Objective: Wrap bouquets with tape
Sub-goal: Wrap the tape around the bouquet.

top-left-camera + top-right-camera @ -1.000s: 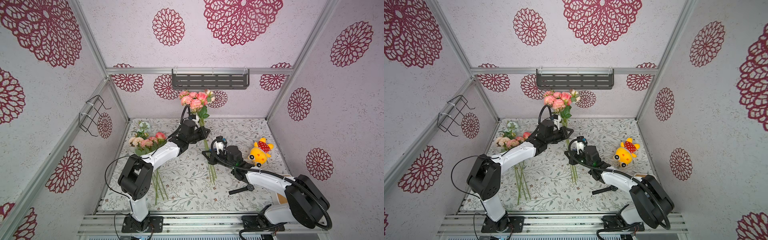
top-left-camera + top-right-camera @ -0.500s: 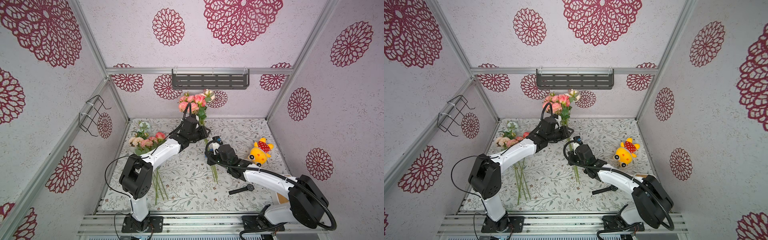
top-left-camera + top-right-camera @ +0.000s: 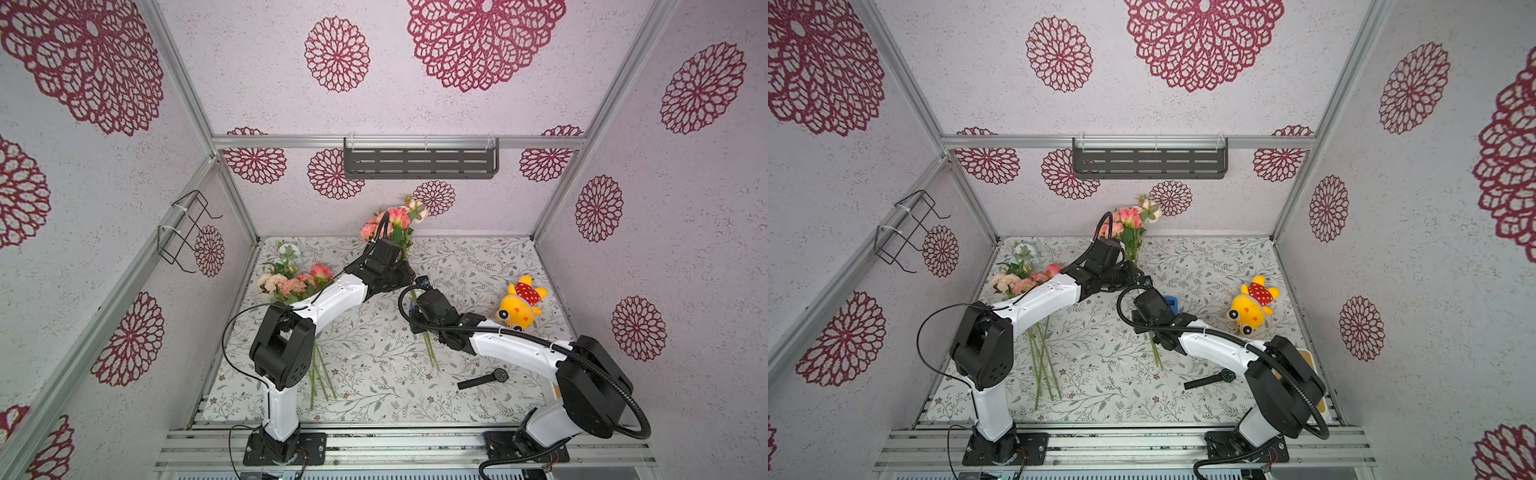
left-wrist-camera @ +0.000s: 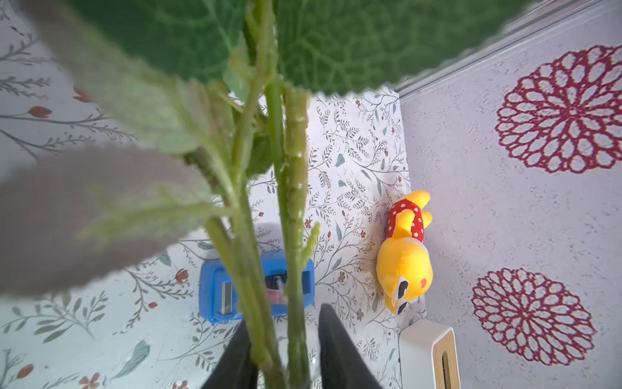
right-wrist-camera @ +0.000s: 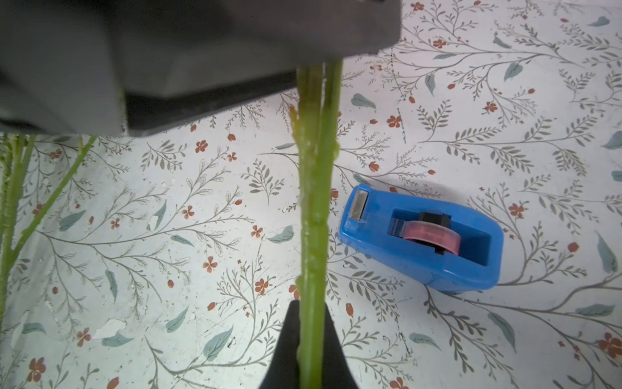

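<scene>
One bouquet of pink and peach roses (image 3: pixel 395 218) (image 3: pixel 1131 216) stands nearly upright at the back of the table. My right gripper (image 5: pixel 309 304) (image 3: pixel 417 322) is shut on its green stems (image 5: pixel 314 202) low down. Higher up the same stems, my left gripper (image 4: pixel 284 316) (image 3: pixel 401 272) is open, its fingers (image 4: pixel 331 343) apart on either side of the stems (image 4: pixel 292 202). The other bouquet (image 3: pixel 291 282) (image 3: pixel 1021 282) lies flat at the left, partly under the left arm. The tape sits in its blue dispenser (image 5: pixel 420 235) (image 4: pixel 215 293) (image 3: pixel 1172 303) on the table just right of the held stems.
A yellow plush toy (image 3: pixel 519 305) (image 4: pixel 404 262) lies near the right wall. A black wristwatch (image 3: pixel 484 378) lies in front of the right arm. A white box (image 4: pixel 427 357) stands by the right wall. A grey shelf (image 3: pixel 419 162) hangs on the back wall, a wire rack (image 3: pixel 187 232) on the left wall.
My left gripper has opened around the stems. The upright bouquet's blooms have sunk a little and leaned right. The right gripper keeps its hold.
</scene>
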